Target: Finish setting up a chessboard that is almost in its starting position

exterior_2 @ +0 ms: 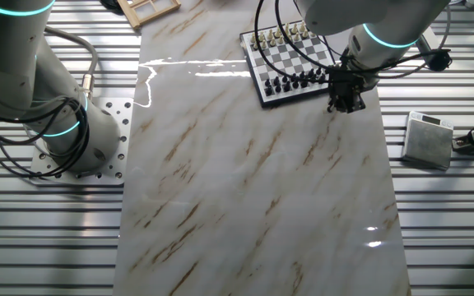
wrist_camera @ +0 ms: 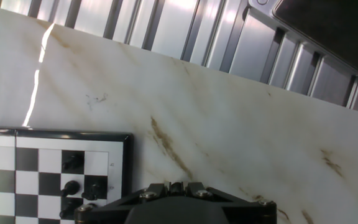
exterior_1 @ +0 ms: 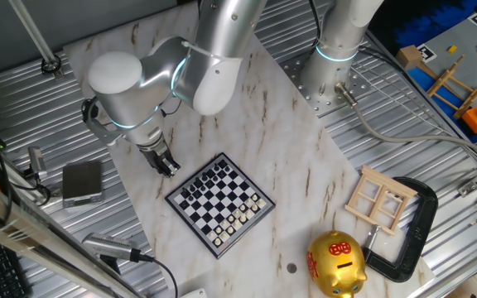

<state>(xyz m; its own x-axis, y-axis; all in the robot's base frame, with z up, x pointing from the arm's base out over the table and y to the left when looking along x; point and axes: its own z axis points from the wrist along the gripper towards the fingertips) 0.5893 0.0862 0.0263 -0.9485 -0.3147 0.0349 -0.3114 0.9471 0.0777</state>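
The chessboard (exterior_1: 220, 203) lies on the marble slab, with black pieces along the edge nearest my gripper and white pieces along the far edge. It also shows in the other fixed view (exterior_2: 290, 62), and its corner shows in the hand view (wrist_camera: 42, 168). My gripper (exterior_1: 170, 168) hovers low over the marble just off the board's black-side corner, also seen in the other fixed view (exterior_2: 344, 103). In the hand view the gripper (wrist_camera: 178, 185) has its jaws nearly together over bare marble beside the board.
A gold piggy bank (exterior_1: 335, 263), a pale wooden window frame (exterior_1: 379, 199) and a black clamp (exterior_1: 412, 240) lie beyond the board. A grey box (exterior_1: 83, 182) sits on the ribbed metal beside the slab. A second arm's base (exterior_1: 330, 74) stands at the back.
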